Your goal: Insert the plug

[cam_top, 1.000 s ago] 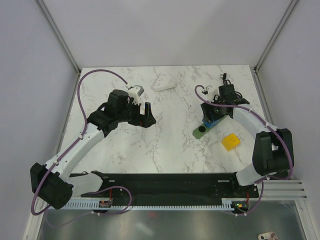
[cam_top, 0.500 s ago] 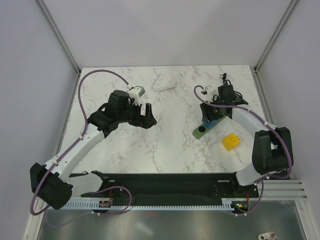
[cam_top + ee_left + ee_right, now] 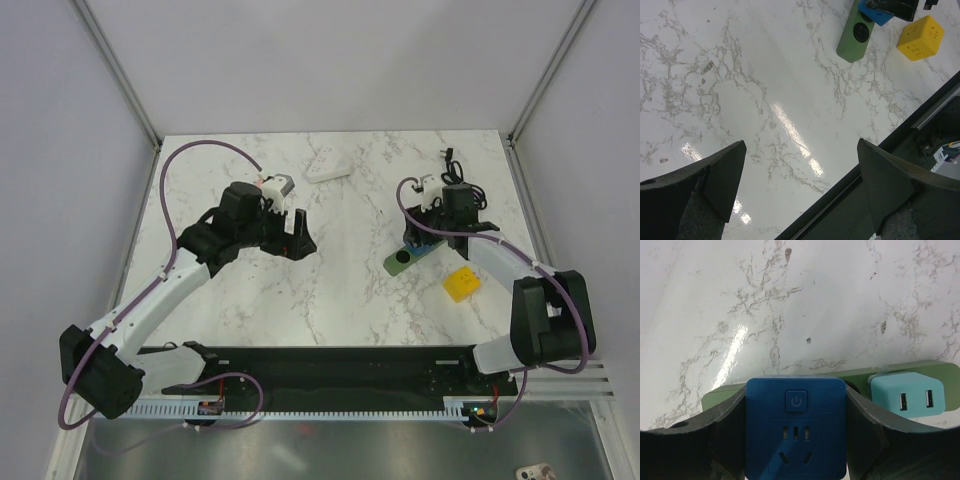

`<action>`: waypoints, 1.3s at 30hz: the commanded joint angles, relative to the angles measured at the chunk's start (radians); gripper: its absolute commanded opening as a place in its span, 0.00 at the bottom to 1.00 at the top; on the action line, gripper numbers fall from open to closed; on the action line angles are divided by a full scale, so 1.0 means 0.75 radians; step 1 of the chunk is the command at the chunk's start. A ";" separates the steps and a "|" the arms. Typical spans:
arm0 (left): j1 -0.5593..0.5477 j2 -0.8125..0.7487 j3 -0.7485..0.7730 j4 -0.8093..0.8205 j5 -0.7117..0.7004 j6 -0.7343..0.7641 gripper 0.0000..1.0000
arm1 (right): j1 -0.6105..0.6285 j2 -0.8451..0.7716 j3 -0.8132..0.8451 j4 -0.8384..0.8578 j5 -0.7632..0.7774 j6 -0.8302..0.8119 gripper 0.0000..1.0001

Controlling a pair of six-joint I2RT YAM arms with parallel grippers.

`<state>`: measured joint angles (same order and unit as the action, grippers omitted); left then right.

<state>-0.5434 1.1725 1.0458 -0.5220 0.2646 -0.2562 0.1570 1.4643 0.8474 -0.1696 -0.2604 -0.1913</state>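
Plug [image 3: 795, 427] clamped in right jaws over green strip [image 3: 952, 382]; left jaws wide apart.

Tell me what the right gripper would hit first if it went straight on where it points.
Most likely the green power strip: the right gripper, shut on the plug, points down at it, beside a light-blue adapter. The gap between them is unclear.

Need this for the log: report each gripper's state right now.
Left gripper: open, holding nothing.
Right gripper: closed on the bright-blue cube-shaped plug block.
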 commanded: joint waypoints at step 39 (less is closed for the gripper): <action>-0.067 -0.035 0.017 0.040 -0.093 0.070 1.00 | 0.478 -0.154 -0.506 0.508 0.728 0.803 0.00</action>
<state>-0.5907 1.1538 1.0454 -0.5220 0.2100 -0.2428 0.4469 1.3453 0.5262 0.3264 0.3717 0.2588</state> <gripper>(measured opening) 0.995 0.684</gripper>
